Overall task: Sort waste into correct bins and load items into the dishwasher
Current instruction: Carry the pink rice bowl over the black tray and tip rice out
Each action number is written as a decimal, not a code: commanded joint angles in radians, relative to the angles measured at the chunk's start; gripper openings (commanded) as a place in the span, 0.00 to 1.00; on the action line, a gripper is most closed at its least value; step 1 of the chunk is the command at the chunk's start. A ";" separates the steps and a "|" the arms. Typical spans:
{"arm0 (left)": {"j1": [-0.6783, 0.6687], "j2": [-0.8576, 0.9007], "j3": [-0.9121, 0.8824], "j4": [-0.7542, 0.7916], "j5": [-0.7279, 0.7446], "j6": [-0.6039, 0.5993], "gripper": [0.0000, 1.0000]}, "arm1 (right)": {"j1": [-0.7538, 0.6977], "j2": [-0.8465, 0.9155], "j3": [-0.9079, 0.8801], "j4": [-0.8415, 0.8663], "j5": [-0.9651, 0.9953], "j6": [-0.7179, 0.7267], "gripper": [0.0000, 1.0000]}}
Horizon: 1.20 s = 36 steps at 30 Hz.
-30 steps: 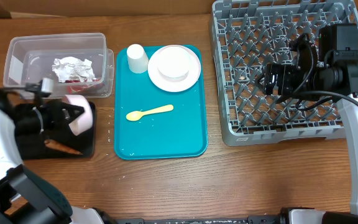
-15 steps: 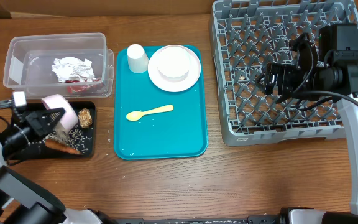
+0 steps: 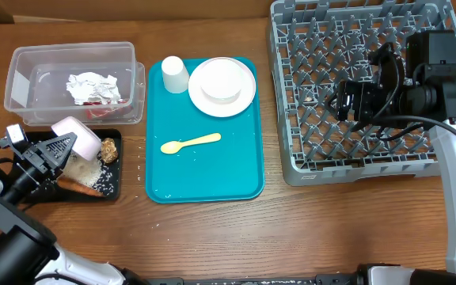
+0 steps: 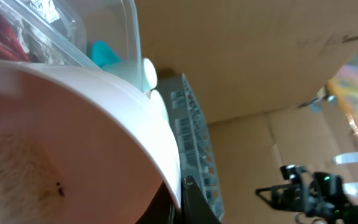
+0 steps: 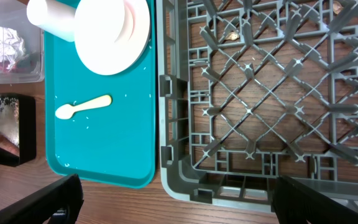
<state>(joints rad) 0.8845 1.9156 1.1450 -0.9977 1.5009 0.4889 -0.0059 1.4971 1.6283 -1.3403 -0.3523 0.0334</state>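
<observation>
Serving tray (image 3: 204,174) lies between tub (image 3: 30,67) (left) and rack (image 3: 315,47).

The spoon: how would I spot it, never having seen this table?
Find the big teal tray in the middle of the table. In front of the white plate and cup lies the spoon. It is the only pale yellow thing there, long and thin.

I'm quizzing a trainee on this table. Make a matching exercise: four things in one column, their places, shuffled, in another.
1 crumpled paper
2 spoon
3 carrot piece
4 bowl

A on the teal tray
B held by the left gripper
C in the clear tub
D in the black tray

Pairs: 1-C, 2-A, 3-D, 4-B
</observation>
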 commanded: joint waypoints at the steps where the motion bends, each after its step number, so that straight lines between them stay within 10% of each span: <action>1: 0.003 0.006 -0.006 0.000 0.081 -0.044 0.04 | 0.005 -0.007 0.001 0.000 -0.009 0.005 1.00; 18: 0.041 0.003 -0.006 -0.066 0.081 -0.061 0.04 | 0.005 -0.007 0.001 0.001 -0.009 0.005 1.00; 26: 0.011 -0.120 0.063 -0.288 0.059 0.221 0.04 | 0.005 -0.007 0.001 0.000 -0.009 0.005 1.00; 36: -0.412 -0.395 0.164 -0.229 -0.465 0.017 0.04 | 0.005 -0.007 0.001 0.019 -0.009 0.005 1.00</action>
<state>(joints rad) 0.6346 1.5723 1.2972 -1.2774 1.3144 0.6399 -0.0055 1.4971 1.6283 -1.3331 -0.3523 0.0334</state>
